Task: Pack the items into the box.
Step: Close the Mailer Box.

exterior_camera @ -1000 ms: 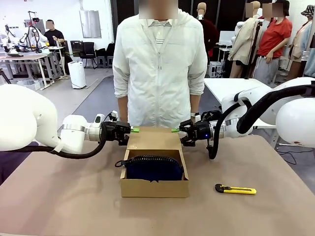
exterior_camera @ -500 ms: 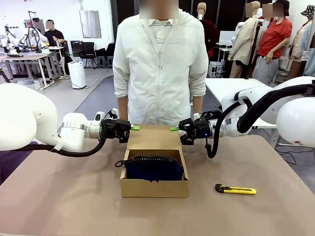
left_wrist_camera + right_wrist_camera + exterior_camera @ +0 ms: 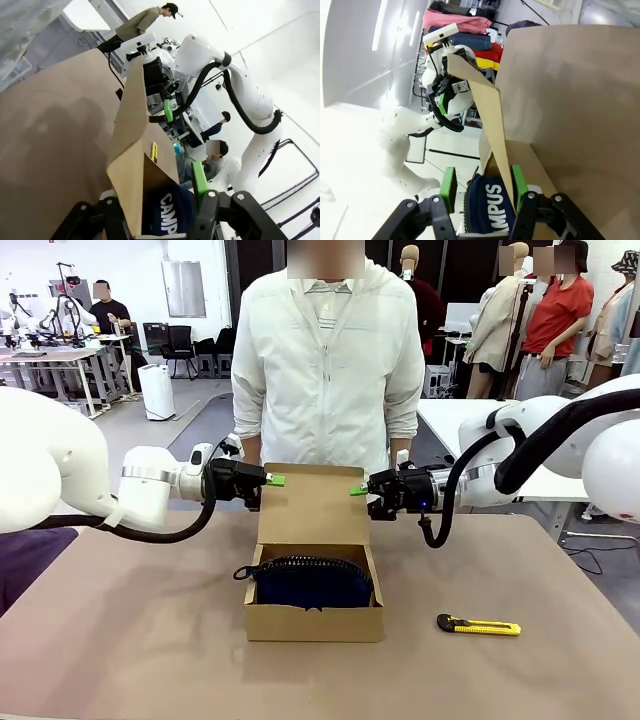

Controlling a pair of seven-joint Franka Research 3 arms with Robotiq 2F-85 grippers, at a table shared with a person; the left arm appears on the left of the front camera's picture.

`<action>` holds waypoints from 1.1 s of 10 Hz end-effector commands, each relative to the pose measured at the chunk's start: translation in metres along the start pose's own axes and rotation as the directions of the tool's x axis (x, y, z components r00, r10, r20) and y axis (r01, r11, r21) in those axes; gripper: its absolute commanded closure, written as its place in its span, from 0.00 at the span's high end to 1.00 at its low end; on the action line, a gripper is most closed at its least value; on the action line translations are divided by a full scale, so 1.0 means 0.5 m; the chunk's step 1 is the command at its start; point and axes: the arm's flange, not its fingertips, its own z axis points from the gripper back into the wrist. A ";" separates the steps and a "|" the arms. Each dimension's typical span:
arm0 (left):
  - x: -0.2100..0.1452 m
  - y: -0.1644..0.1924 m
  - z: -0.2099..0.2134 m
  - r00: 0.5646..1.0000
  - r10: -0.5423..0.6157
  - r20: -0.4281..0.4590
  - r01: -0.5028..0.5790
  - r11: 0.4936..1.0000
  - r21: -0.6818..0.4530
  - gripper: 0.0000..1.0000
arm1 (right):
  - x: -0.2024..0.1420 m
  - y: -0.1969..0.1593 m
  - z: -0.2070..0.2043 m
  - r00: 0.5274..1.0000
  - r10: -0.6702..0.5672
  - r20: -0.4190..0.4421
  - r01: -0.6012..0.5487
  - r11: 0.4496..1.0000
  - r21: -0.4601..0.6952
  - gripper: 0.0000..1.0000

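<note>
navy pouch (image 3: 170,214) — "CAMP", "MPUS"

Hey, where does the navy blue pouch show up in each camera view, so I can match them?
Front view: the pouch lies inside the box, lower centre.
Left wrist view: the pouch is at bottom centre, white lettering showing.
Right wrist view: the pouch is at bottom centre, white lettering showing.
Shared landmark: the upright cardboard flap lid.

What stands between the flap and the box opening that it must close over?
Nothing visible. The flap stands upright at the far rim of the box, with the left gripper and right gripper at its top corners. The pouch lies inside; whether it rises above the rim cannot be told.
</note>
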 end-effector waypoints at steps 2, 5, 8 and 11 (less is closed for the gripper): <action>0.000 0.000 0.000 1.000 0.000 0.000 0.000 1.000 0.000 0.62 | 0.000 0.000 0.000 1.000 0.000 0.000 0.000 1.000 0.000 0.58; 0.000 0.000 0.000 1.000 0.000 0.000 0.000 1.000 0.000 0.62 | 0.000 0.000 0.000 1.000 0.000 0.000 0.000 1.000 0.000 0.58; -0.014 0.003 0.002 1.000 -0.012 0.002 0.012 1.000 0.008 0.62 | -0.016 -0.007 0.004 1.000 0.016 0.000 -0.016 1.000 -0.004 0.58; -0.099 -0.111 -0.011 0.926 -0.363 -0.106 0.369 0.928 0.051 0.62 | -0.047 0.032 -0.024 0.892 0.446 -0.068 -0.437 0.892 0.117 0.58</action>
